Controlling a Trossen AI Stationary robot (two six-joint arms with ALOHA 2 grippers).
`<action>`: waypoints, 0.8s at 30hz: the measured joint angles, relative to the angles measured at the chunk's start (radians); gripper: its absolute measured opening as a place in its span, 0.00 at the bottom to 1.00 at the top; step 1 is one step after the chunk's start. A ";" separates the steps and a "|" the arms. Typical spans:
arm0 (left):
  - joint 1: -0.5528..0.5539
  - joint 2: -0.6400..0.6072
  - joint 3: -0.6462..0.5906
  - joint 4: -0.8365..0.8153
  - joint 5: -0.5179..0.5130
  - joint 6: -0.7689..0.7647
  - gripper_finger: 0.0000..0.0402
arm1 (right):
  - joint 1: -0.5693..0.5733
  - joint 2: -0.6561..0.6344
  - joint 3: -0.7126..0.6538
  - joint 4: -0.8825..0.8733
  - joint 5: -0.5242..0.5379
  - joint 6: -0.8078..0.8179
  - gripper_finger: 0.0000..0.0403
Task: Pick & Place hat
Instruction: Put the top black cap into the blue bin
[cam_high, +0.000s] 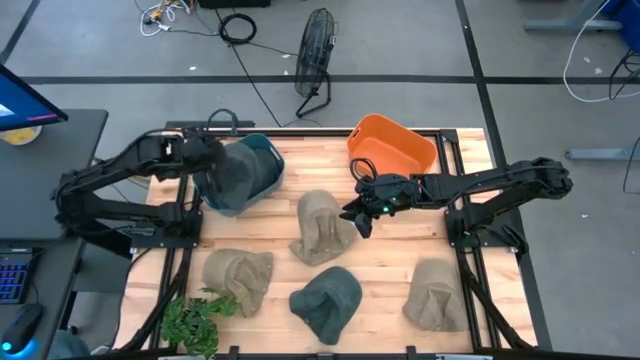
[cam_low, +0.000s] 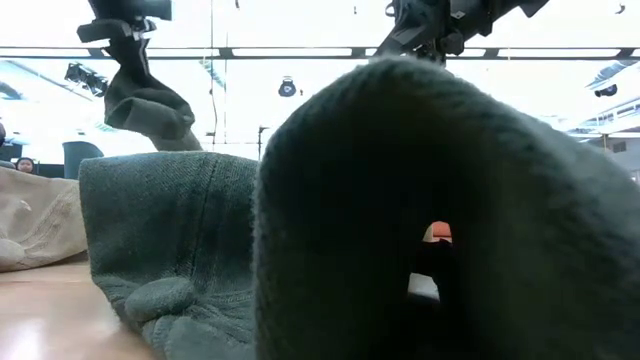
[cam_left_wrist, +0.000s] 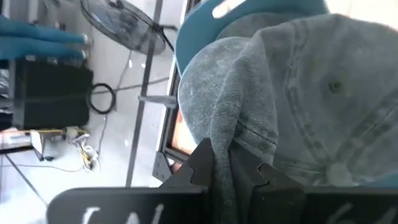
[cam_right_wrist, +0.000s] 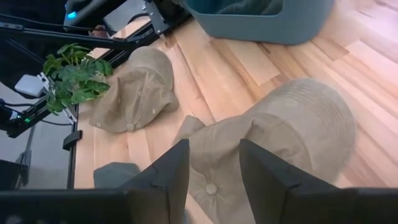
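Note:
My left gripper (cam_high: 207, 163) is shut on a grey-green hat (cam_high: 238, 172), which hangs over the blue bin (cam_high: 268, 158) at the table's far left. The low view shows that hat (cam_low: 147, 103) dangling below the gripper. My right gripper (cam_right_wrist: 214, 163) is open, its fingers well above the table by the right side of a tan hat (cam_right_wrist: 283, 134) that lies crown-up at mid-table (cam_high: 322, 226). I cannot see the fingers touch it. My left gripper pinches a bunched fold of the grey-green hat's fabric (cam_left_wrist: 222, 146) between its two fingers (cam_left_wrist: 200, 163). The hat hangs slack below the hold, lifted clear of the table, with its crown (cam_left_wrist: 323, 93) over the blue bin's rim (cam_left_wrist: 202, 28).
An orange bin (cam_high: 392, 150) stands at the far right. Two more tan hats (cam_high: 240, 278) (cam_high: 436, 294) and a dark green hat (cam_high: 328, 300) lie near the table's near edge. A green plant (cam_high: 195, 320) sits at the near left corner. Bare wood lies between the hats.

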 joint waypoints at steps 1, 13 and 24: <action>0.015 0.000 -0.019 0.015 0.021 0.027 0.07 | -0.002 0.000 0.000 0.000 0.000 0.000 0.35; 0.141 0.003 -0.250 0.206 0.063 0.080 0.13 | -0.007 0.000 0.000 0.000 0.002 0.003 0.35; 0.168 0.002 -0.255 0.197 0.052 0.044 0.35 | -0.007 0.000 0.000 0.000 -0.001 0.003 0.35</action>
